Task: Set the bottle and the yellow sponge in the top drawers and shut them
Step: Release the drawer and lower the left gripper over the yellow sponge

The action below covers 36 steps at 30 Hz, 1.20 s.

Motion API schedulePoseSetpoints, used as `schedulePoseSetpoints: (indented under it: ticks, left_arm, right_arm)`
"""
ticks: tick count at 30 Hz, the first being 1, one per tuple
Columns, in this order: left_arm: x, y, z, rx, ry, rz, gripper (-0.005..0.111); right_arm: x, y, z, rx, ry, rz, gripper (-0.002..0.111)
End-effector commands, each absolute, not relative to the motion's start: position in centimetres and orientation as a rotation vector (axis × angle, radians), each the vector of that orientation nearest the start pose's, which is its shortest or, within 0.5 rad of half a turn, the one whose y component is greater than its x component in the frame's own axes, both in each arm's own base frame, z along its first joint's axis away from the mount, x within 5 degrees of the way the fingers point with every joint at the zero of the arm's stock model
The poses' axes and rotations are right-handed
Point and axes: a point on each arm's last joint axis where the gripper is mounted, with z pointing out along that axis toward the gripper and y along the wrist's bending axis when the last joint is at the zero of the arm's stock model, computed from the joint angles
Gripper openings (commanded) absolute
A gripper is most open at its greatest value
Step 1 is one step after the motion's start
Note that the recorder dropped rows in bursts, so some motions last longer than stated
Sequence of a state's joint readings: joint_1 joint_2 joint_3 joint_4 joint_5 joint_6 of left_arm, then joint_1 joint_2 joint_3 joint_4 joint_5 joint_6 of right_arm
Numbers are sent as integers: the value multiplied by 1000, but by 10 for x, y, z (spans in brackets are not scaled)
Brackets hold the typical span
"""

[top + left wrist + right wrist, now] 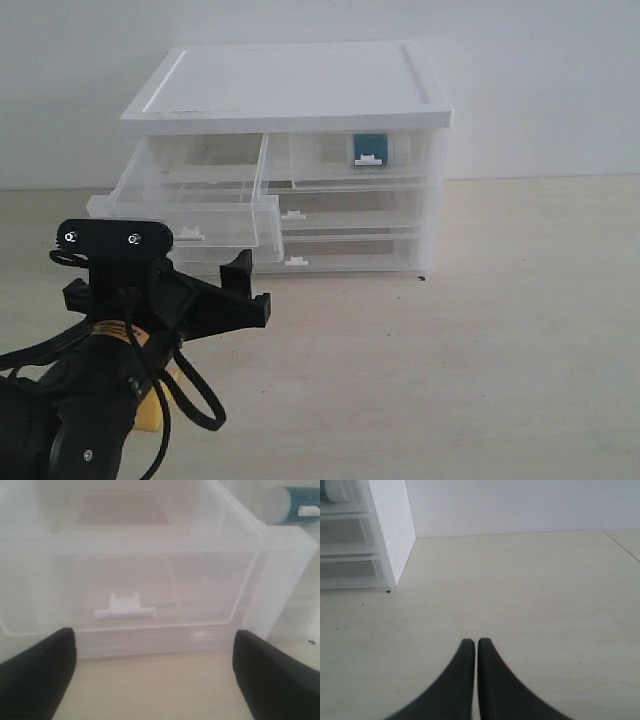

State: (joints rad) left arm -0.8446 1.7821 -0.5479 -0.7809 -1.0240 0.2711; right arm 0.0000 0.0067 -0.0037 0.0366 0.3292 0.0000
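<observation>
Left gripper jaws wide apart, nothing between them; it sits low at the front of the top-left drawer, facing the drawer's white tab handle; no contact visible. That drawer is pulled well out of the cabinet; from the left wrist view it looks empty.

Top-right drawer is pushed in flush; the bottle lies on its side inside it, teal label showing through the translucent front just behind the tab.

Yellow sponge is on the table, not in a drawer; it is in front of the cabinet, mostly hidden under the left arm and its cable, so only a yellow sliver shows.

Right gripper fingers pressed together, holding nothing; it hangs over bare table off the cabinet's right side, well apart from it; out of frame in the exterior view.
</observation>
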Motion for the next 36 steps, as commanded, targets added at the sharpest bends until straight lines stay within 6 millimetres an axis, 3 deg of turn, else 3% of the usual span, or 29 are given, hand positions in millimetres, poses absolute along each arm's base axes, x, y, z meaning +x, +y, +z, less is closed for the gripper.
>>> schedulePoseSetpoints:
  ticks: [1,5,11,13,17,22,28,32,36]
  left_arm:
    - [221,-171,160,129,1828,-178,79]
    - [203,-159,169,199,1904,-210,79]
    - [180,-159,183,567,1999,-220,78]
    - [176,-162,187,670,2011,-238,72]
    - [168,-181,195,898,2096,-378,45]
    - [155,-198,205,1097,2205,-578,43]
    - [156,-186,210,1081,2450,-712,52]
    - [163,-161,209,1083,2660,-619,57]
    - [172,-145,209,970,2772,-482,57]
  right_arm:
    - [54,1,184,24,1806,34,0]
    - [54,1,184,24,1806,34,0]
    - [54,1,184,24,1806,34,0]
    - [54,1,184,24,1806,34,0]
    - [54,1,184,24,1806,34,0]
    - [54,1,184,24,1806,34,0]
    - [54,1,184,24,1806,34,0]
    - [54,1,184,24,1806,34,0]
    - [54,1,184,24,1806,34,0]
